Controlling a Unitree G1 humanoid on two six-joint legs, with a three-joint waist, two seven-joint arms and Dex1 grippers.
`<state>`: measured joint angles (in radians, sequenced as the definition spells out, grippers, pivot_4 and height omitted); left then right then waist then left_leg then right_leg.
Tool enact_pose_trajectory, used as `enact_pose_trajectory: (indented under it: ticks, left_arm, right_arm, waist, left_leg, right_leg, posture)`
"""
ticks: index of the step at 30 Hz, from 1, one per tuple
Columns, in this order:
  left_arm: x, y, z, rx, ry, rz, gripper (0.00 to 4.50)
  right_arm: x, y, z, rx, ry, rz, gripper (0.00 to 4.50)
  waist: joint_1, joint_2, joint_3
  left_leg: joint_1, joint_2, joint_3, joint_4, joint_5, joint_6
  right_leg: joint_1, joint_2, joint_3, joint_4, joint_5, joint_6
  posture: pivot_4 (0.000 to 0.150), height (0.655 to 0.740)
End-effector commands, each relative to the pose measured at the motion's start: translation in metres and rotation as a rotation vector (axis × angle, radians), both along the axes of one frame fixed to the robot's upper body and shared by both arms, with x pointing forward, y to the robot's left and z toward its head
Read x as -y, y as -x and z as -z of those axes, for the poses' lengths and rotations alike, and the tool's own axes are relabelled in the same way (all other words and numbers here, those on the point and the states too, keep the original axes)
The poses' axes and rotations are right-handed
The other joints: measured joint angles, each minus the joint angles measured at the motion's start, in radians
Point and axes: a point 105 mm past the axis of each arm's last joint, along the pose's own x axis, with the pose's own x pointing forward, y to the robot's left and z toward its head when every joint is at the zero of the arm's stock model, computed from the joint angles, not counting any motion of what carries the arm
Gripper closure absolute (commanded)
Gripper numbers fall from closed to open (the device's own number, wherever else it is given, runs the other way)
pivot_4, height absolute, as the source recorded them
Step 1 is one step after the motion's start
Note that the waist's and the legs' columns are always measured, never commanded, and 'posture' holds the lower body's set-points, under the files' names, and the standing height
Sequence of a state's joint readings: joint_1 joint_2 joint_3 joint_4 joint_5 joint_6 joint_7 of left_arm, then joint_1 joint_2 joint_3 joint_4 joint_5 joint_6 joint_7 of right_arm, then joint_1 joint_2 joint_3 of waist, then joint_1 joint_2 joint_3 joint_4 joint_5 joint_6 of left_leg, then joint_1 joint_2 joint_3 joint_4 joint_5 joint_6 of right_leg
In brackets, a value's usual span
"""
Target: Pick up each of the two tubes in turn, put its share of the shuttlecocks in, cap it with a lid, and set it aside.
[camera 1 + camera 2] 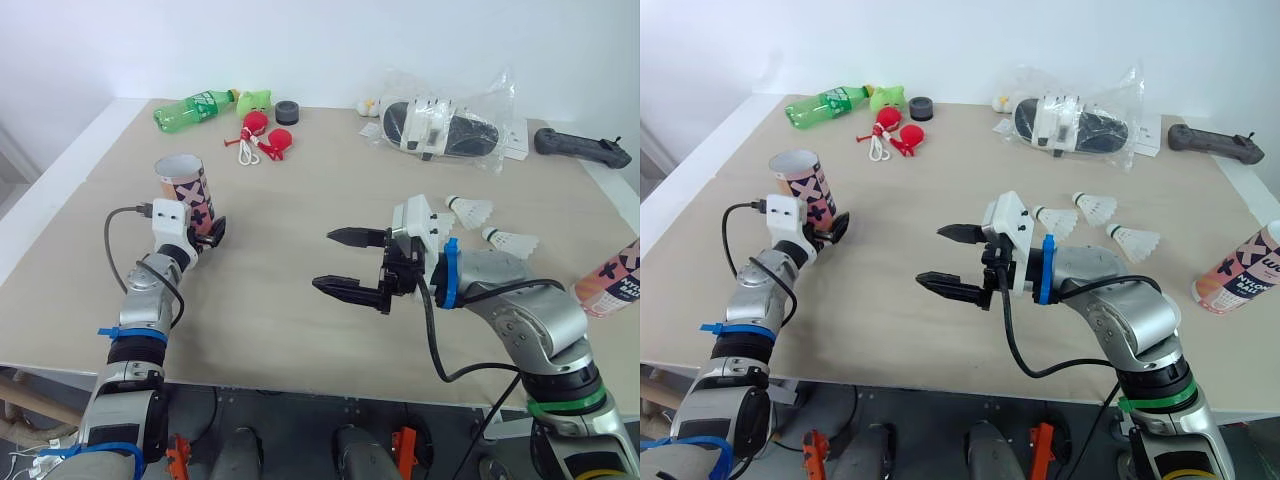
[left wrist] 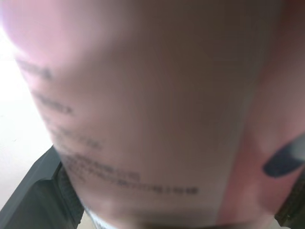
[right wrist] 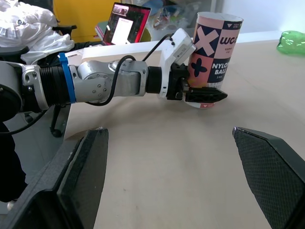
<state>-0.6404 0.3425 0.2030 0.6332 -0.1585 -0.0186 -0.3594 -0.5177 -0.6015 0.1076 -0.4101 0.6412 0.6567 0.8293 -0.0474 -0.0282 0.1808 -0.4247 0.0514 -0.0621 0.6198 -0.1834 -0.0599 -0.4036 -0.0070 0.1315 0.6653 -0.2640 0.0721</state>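
- the pink tube (image 1: 181, 187) stands straight up at the left side of the table (image 1: 300, 200), with its open mouth on top.
- the left claw (image 1: 203, 228) is closing around the low part of the pink tube. one black finger (image 3: 205, 95) lies across the tube's bottom. i cannot tell if the tube rests on the table or is a bit above it.
- the second tube (image 1: 1240, 270) stands upright at the far right edge of the table, well apart from the first.
- three shuttlecocks (image 1: 1095, 207) lie on the table on the right side, close to each other, just behind the right arm.
- the right claw (image 1: 340, 262) is over the middle of the table. its two fingers are wide apart and hold nothing.
- at the back of the table lie a green bottle (image 1: 195, 108), a green toy (image 1: 255, 99), a small black round thing (image 1: 287, 111) and some red things with a white cord (image 1: 265, 135).
- further right at the back are a clear plastic bag (image 1: 440, 125) with something black and white inside, and a black handle (image 1: 580, 148).
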Motion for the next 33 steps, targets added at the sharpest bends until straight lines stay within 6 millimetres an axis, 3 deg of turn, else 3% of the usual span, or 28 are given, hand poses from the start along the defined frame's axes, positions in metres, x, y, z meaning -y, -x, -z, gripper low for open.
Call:
enact_pose_trajectory:
  ticks: [1,3,10,13,19,21,24,30,33]
  left_arm:
    - [-0.005,-0.002,-0.017,0.062,-0.010,-0.014,0.86]
    - [-0.006,-0.002,-0.017,0.057,-0.011,-0.018,1.35]
    - [-0.007,0.002,-0.025,0.081,-0.058,0.025,1.35]
    - [0.006,0.008,-0.036,0.086,-0.159,0.188,1.35]
    - [0.042,0.043,-0.050,-0.002,-0.479,0.645,1.35]
    - [0.046,0.054,-0.055,-0.053,-0.644,0.767,1.35]
    - [0.049,0.069,-0.057,-0.155,-0.818,0.918,1.35]
    - [0.064,0.085,-0.056,-0.258,-0.937,1.075,1.35]
    - [0.072,0.087,-0.051,-0.277,-0.940,1.101,1.35]
  right_arm:
    - [0.000,0.005,-0.011,0.049,-0.022,-0.005,0.00]
    - [0.000,0.005,-0.012,0.049,-0.022,-0.005,0.00]
    - [0.006,0.004,-0.019,0.057,-0.031,0.006,0.00]
    - [0.021,-0.001,-0.032,0.053,-0.050,0.040,0.00]
    - [0.069,-0.018,-0.050,0.052,-0.049,0.211,0.00]
    - [0.087,-0.024,-0.044,0.041,-0.042,0.311,0.00]
    - [0.109,-0.035,-0.017,0.032,0.007,0.503,0.00]
    - [0.136,-0.058,0.023,0.038,0.048,0.826,0.00]
    - [0.142,-0.073,0.032,0.039,0.041,0.925,0.00]
  waist:
    - [0.000,0.000,0.000]
    - [0.000,0.000,0.000]
    - [0.000,0.000,0.000]
    - [0.000,0.000,0.000]
    - [0.001,0.000,0.000]
    - [-0.001,0.000,0.000]
    - [0.000,0.000,0.000]
    - [-0.007,0.002,0.001]
    - [-0.009,0.002,0.001]
  left_leg:
    - [0.000,0.000,0.000,0.000,0.000,0.000]
    - [0.000,0.000,0.000,0.000,0.000,0.000]
    - [0.000,0.000,0.000,0.000,0.000,0.000]
    - [-0.001,0.000,0.000,0.000,0.000,0.000]
    - [-0.002,0.000,0.000,-0.001,0.001,-0.001]
    - [-0.002,0.000,0.000,-0.002,0.001,-0.001]
    - [-0.002,0.001,0.000,-0.002,0.000,-0.001]
    - [-0.003,0.001,0.000,-0.002,0.000,-0.001]
    - [-0.002,0.001,0.000,-0.002,0.000,0.000]
  right_leg:
    - [0.000,0.000,0.000,0.000,0.000,0.000]
    - [0.000,0.000,0.000,0.000,0.000,0.000]
    - [0.000,0.000,0.000,0.000,0.000,0.000]
    - [-0.001,0.000,0.000,0.000,0.000,0.000]
    - [-0.002,0.000,-0.001,0.000,0.003,-0.007]
    - [-0.002,0.000,-0.001,0.000,0.002,-0.007]
    - [-0.003,0.000,-0.002,0.001,0.001,-0.009]
    - [-0.004,0.001,-0.002,0.001,-0.001,-0.007]
    - [-0.004,0.001,-0.002,0.002,-0.003,-0.003]
  posture:
    - [0.150,0.7400]
    - [0.150,0.7400]
    - [0.150,0.7400]
    - [0.150,0.7400]
    - [0.150,0.7400]
    - [0.150,0.7400]
    - [0.150,0.7400]
    - [0.150,0.7400]
    - [0.150,0.7400]
